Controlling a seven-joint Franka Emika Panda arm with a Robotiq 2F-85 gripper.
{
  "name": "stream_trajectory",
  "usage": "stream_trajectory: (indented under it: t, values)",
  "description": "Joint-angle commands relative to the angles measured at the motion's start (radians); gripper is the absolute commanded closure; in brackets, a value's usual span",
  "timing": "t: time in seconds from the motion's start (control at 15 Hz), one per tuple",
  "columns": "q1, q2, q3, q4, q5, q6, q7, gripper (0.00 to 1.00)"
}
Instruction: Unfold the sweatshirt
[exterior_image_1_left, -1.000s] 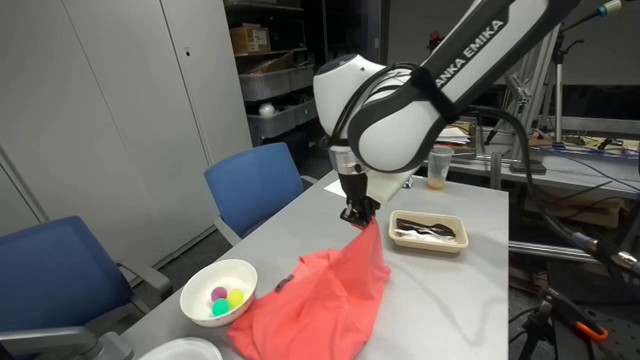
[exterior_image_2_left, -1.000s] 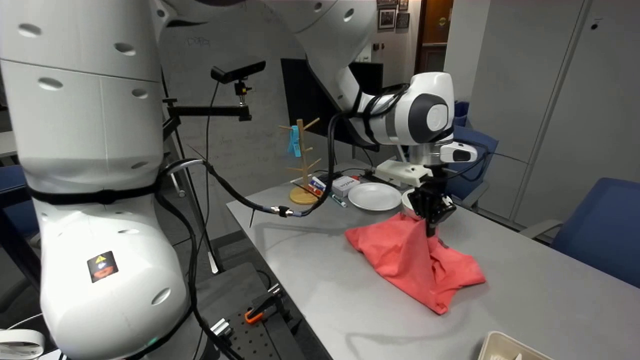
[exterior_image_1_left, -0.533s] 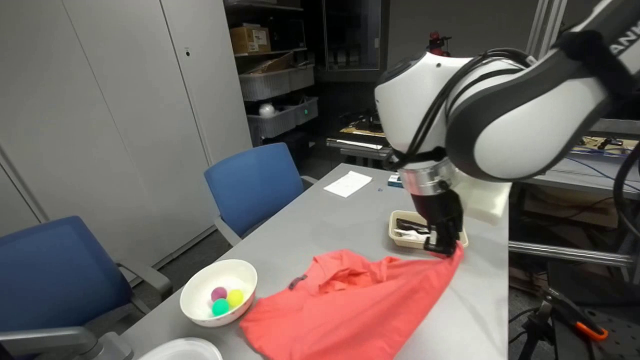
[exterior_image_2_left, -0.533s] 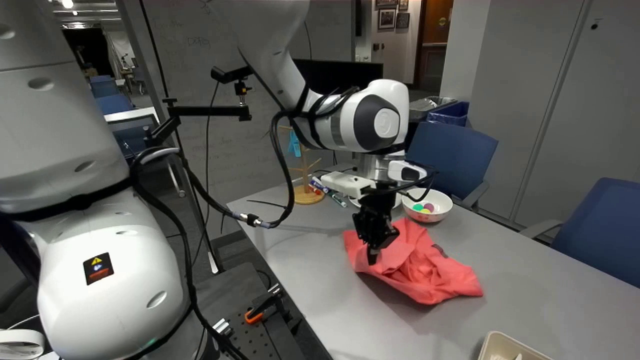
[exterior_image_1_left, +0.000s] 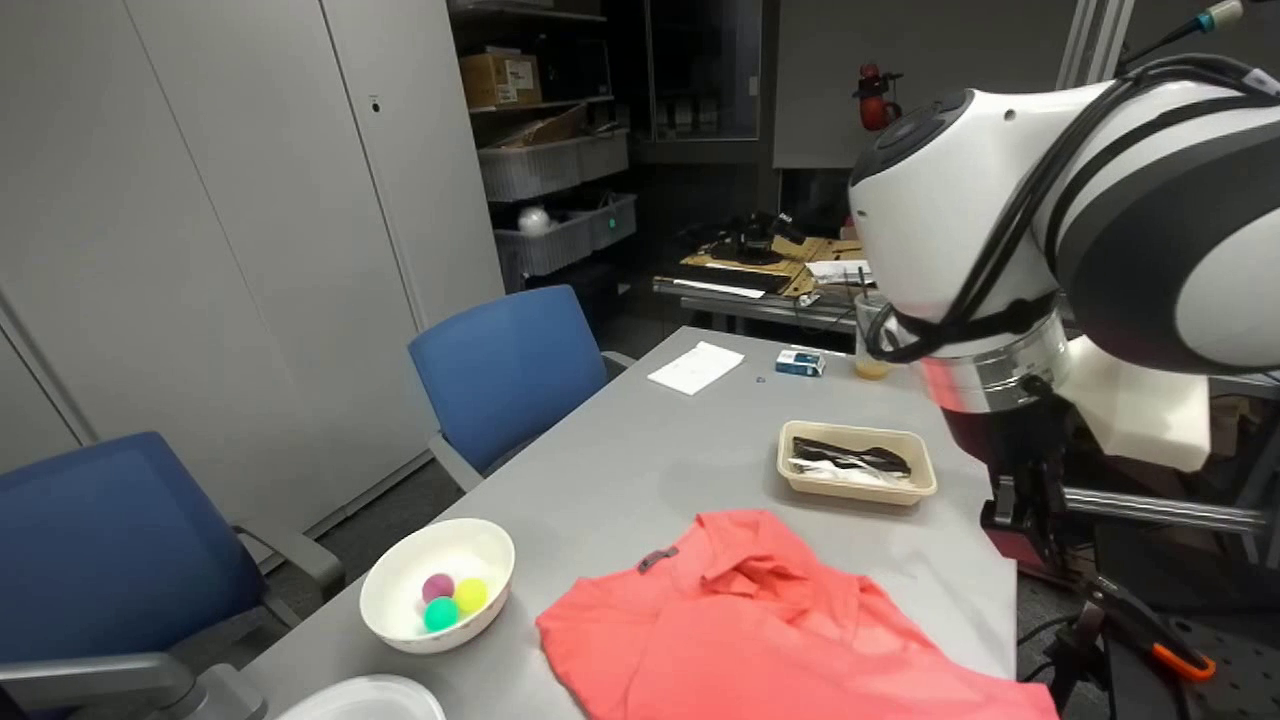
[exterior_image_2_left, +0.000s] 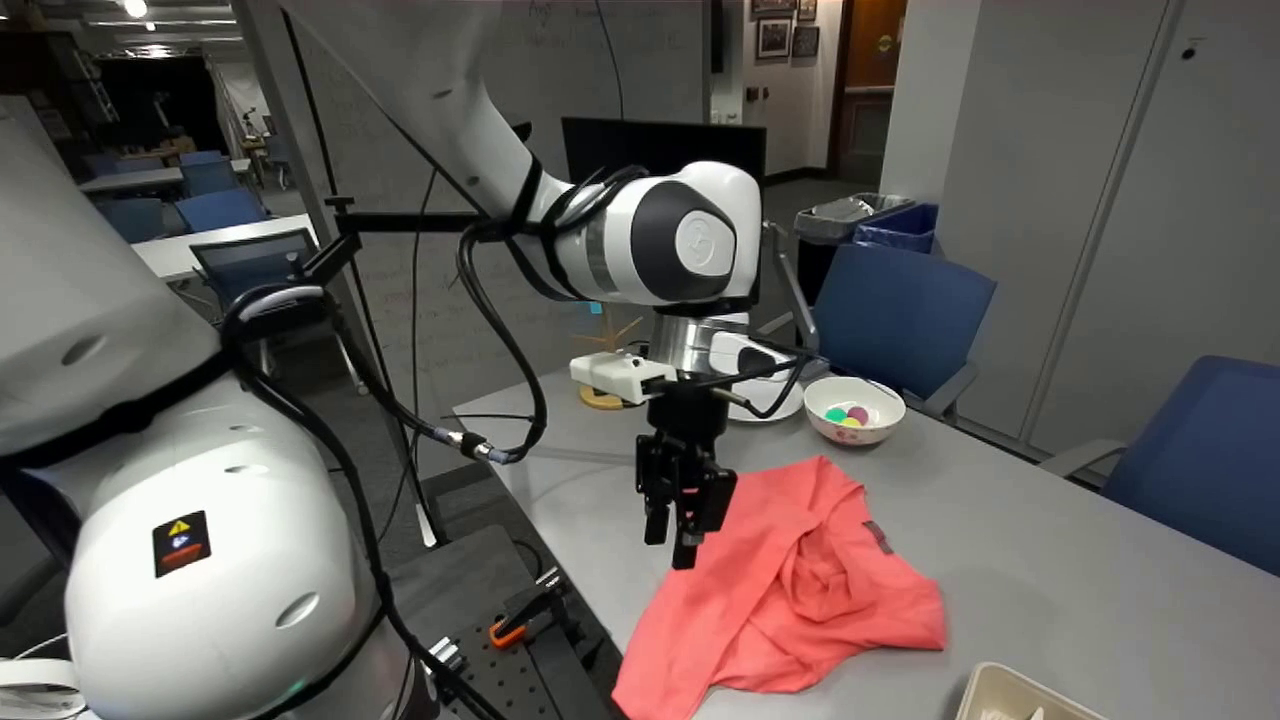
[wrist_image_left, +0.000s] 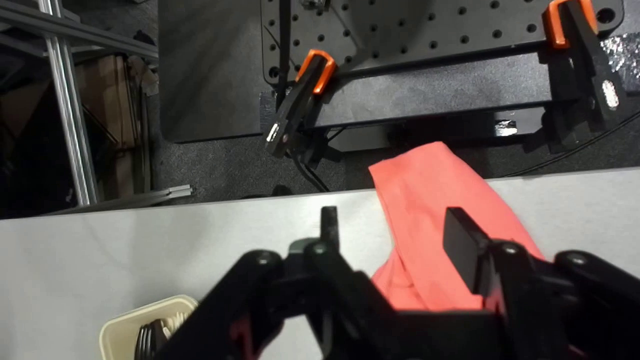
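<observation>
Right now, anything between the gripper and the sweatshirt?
Nothing visible. The gripper hangs open; in the wrist view the sweatshirt shows through its gap with nothing in between. The beige tray sits apart, off to one side.

Grey tabletop (exterior_image_1_left: 620, 470), seen in an exterior view. Coral sweatshirt (exterior_image_1_left: 780, 640): lies rumpled, one end reaching past the right edge. Beige tray (exterior_image_1_left: 850, 489): nearer right edge than left. White bowl (exterior_image_1_left: 425, 560): near the left edge, white plate (exterior_image_1_left: 365, 702) just beside it. Paper sheet (exterior_image_1_left: 697, 367): by far left corner. Small box (exterior_image_1_left: 800, 362), plastic cup (exterior_image_1_left: 871, 369): near the far short edge. Wooden stand (exterior_image_2_left: 600, 398), in an exterior view: near the opposite short edge, partly hidden.
</observation>
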Motion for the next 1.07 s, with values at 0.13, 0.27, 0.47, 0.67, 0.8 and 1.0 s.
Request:
stream_trajectory:
  t: [0.13, 0.27, 0.47, 0.67, 0.8, 1.0]
  values:
    - [-0.043, -0.120, 0.035, -0.087, 0.031, 0.066, -0.020, 0.00]
    - [-0.053, 0.010, 0.017, 0.046, 0.052, 0.147, -0.070, 0.00]
    - [-0.045, 0.109, 0.013, 0.142, 0.128, 0.292, -0.138, 0.00]
    - [-0.029, 0.244, 0.018, 0.249, 0.249, 0.379, -0.233, 0.00]
    - [-0.027, 0.331, 0.034, 0.319, 0.287, 0.379, -0.261, 0.00]
    - [-0.035, 0.299, 0.036, 0.284, 0.256, 0.376, -0.228, 0.00]
